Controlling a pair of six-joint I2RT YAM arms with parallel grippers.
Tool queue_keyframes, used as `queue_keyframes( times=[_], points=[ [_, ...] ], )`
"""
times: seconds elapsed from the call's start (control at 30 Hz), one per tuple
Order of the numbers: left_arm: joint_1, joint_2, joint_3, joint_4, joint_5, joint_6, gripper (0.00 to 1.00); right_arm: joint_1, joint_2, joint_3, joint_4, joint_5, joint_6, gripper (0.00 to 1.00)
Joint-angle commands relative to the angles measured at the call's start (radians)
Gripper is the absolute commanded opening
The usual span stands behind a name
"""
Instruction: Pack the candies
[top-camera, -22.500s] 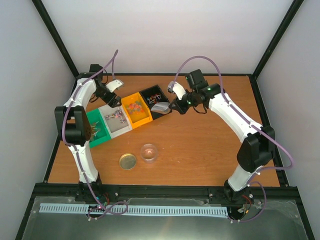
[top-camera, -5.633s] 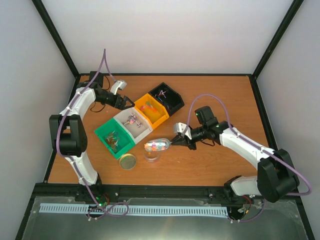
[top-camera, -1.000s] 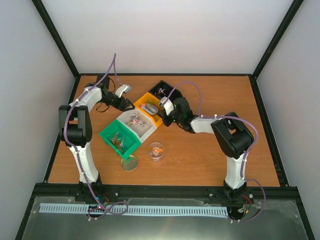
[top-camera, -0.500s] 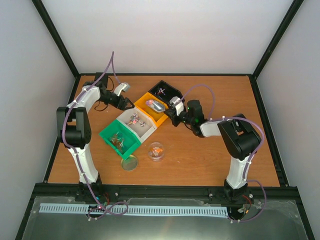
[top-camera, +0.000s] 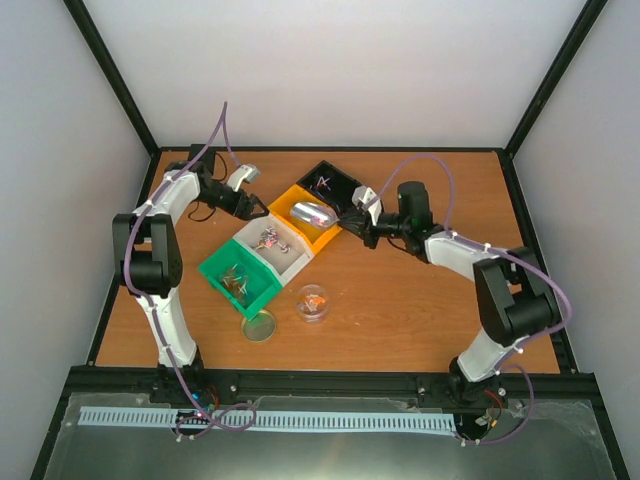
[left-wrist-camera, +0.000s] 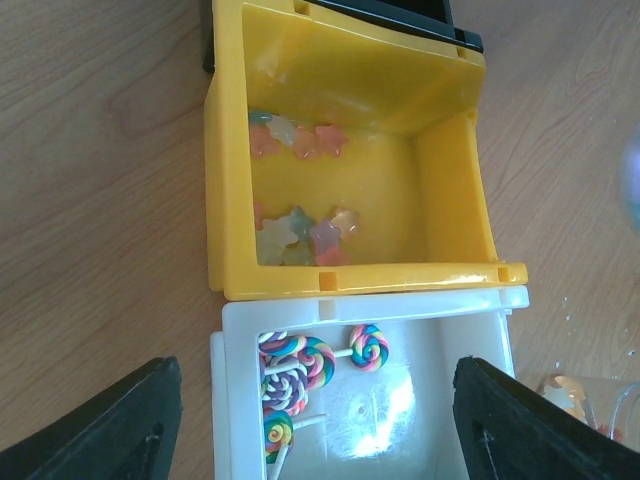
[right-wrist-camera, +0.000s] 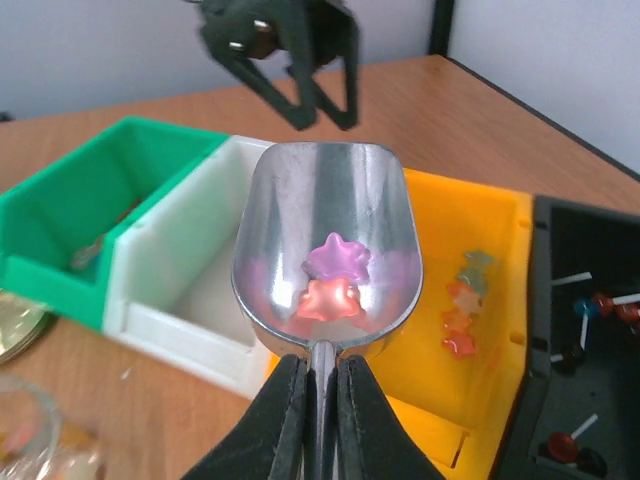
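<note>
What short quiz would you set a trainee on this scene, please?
1. True or false: the scoop held by the right gripper carries star-shaped candies.
2. Which colour is the bin that sits between the green bin and the yellow bin? A black; B white; C red.
3. Fill in: the left gripper is ____ (open or shut).
Key: 1 true; 2 B, the white bin; 3 open.
</note>
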Motion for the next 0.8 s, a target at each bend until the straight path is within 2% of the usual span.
queue_keyframes(
  times=[0.0, 0.2, 0.33, 0.5, 0.77],
  points=[
    [0.004, -0.038, 0.012, -0.008, 0.023, 0.012, 0.77, -0.025, -0.098, 0.076, -0.420, -0.204, -0.284, 0.03],
    [0.004, -0.039, 0.002, 0.003, 0.029, 0.008, 0.78, -0.025, -0.186, 0.140, -0.901, -0.279, -0.646, 0.03],
    [0.004, -0.039, -0.004, 0.009, 0.037, 0.002, 0.78, -0.025, -0.208, 0.160, -1.114, -0.260, -0.838, 0.03],
    [0.004, -0.046, -0.013, 0.014, 0.038, -0.004, 0.78, -0.025, -0.250, 0.157, -1.236, -0.173, -0.929, 0.03],
    [0.004, -0.051, -0.036, 0.033, 0.041, -0.012, 0.78, -0.002, -0.280, 0.176, -1.301, -0.033, -0.929, 0.03]
  ],
)
